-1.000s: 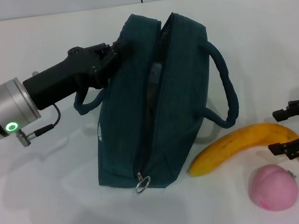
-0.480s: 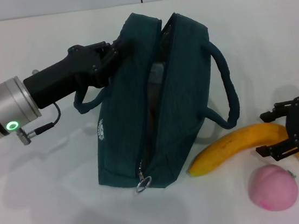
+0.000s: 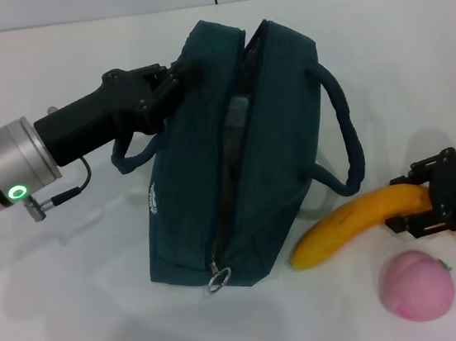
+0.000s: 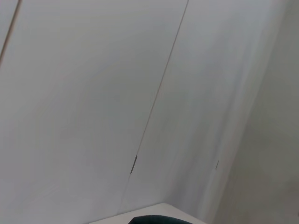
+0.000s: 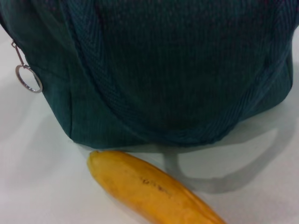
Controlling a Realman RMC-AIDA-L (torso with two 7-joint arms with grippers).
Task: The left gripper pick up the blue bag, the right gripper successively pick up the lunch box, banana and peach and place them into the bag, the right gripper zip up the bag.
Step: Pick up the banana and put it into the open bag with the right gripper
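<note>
**A:** Your left pincer (image 3: 176,75), the black two-finger claw on the silver wrist with the green light, is clenched on the upper left edge of the large dark teal-blue fabric bag (image 3: 276,156). It holds that side up, so the bag stands on the white surface (image 3: 78,305) with its zipper slot parted along the top.

**B:** And your right pincer (image 3: 409,202)?

**A:** That black claw comes in from the right edge of the head view. Its fingers are spread, one on each side of the stem end of the curved yellow banana (image 3: 351,223). You cannot tell from the pictures whether the pads touch the fruit; they look unclosed.

**B:** Where does the banana lie for you?

**A:** Flat on the surface, just beside the bag's right lower corner, its blunt tip pointing toward the bag. Your right wrist view shows that tip close under the bag's fabric wall, with the metal ring pull (image 5: 28,78) hanging off the bag's end.

**B:** The round pink peach (image 3: 417,284)?

**A:** On the surface, near the banana on the side toward you, apart from both pincers. One padded handle (image 3: 341,127) arches out on the bag's right side above the banana.
</note>
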